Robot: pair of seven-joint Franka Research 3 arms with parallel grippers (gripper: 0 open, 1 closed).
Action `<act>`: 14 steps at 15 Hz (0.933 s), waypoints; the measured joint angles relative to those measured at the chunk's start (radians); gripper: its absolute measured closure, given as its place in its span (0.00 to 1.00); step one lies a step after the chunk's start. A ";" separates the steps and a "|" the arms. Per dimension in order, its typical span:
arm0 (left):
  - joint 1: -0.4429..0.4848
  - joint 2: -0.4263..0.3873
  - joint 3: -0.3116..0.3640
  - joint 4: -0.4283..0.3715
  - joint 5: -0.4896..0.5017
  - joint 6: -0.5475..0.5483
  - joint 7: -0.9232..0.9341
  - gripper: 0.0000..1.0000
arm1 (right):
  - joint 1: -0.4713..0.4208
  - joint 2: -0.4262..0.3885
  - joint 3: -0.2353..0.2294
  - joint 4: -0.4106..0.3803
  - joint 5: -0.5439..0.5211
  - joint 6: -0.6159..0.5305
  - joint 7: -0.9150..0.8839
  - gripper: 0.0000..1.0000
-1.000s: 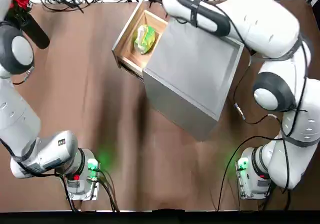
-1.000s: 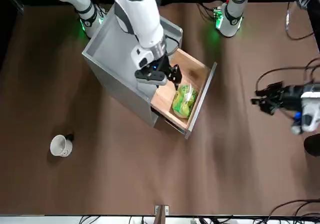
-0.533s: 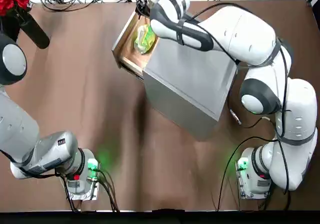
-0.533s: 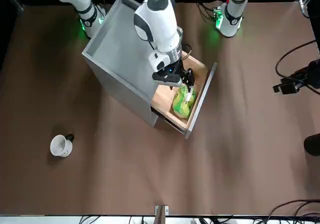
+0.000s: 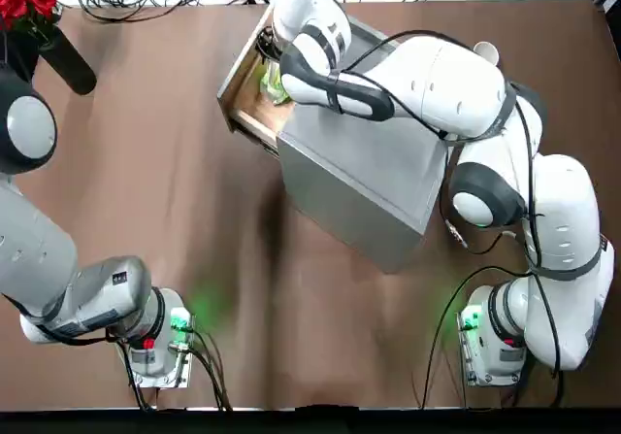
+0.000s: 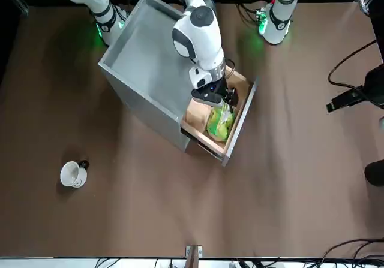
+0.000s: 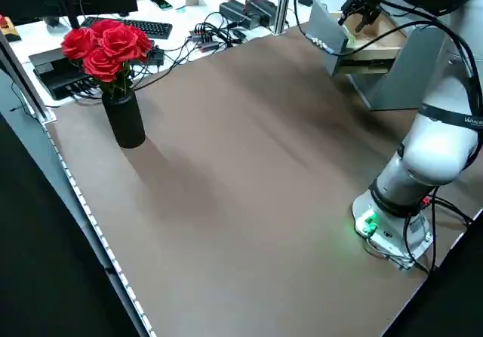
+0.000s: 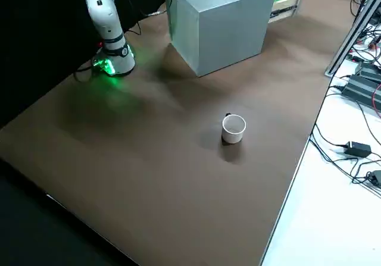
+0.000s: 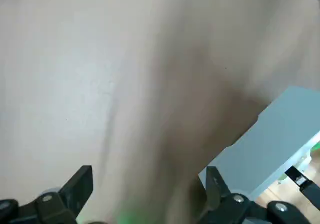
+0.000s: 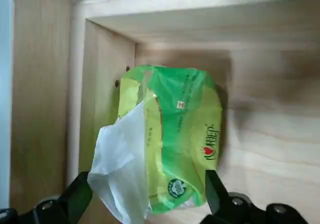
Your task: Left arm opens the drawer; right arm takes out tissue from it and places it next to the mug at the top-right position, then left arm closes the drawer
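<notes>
Found the drawer (image 6: 242,117) pulled out of the grey cabinet (image 6: 147,64), with its pale wood floor open to view. Saw the tissue (image 6: 220,123) lying inside it, a green and yellow packet with a loose white flap at one end, resting on the wood near the grey front panel. Traced the right arm (image 5: 437,75) reaching across the top of the cabinet and bending down over the drawer. Made out the right claw (image 10: 148,176) lowered into the drawer just above the packet, spread wide, with one finger (image 10: 80,189) on either side of the packet's end and nothing gripped between them; could not tell whether either finger touched the wrapper. Placed the left arm (image 5: 39,250) well away at the robot's own left side of the desk (image 6: 150,208), far from the cabinet. Saw the left claw (image 9: 149,176) spread just as wide, holding nothing, above bare brown desk with a corner of the cabinet in its wrist view. Found the mug (image 6: 73,174) standing upright and alone on the desk, well apart from the cabinet, on the right arm's side and toward the far edge. Noted a black vase of red roses (image 7: 113,73) on the desk's far left corner.
</notes>
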 joint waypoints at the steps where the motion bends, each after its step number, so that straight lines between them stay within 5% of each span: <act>1: -0.018 -0.001 0.000 0.000 0.017 0.001 0.000 0.00 | 0.001 0.009 0.000 0.001 0.000 0.020 0.010 0.00; 4: -0.116 -0.015 0.023 0.003 0.117 0.002 0.064 0.00 | 0.006 0.039 -0.003 0.003 -0.001 0.040 0.027 0.00; 9: -0.217 -0.038 0.164 0.003 0.120 -0.001 0.218 0.00 | 0.009 0.049 -0.006 0.003 -0.035 0.039 0.027 0.04; 12: -0.219 -0.038 0.168 0.003 0.119 -0.001 0.222 0.00 | 0.013 0.049 -0.006 0.003 -0.049 0.039 0.027 0.16; 14: -0.228 -0.038 0.166 0.003 0.117 0.000 0.221 0.00 | 0.018 0.049 -0.007 0.004 -0.051 0.039 0.027 0.35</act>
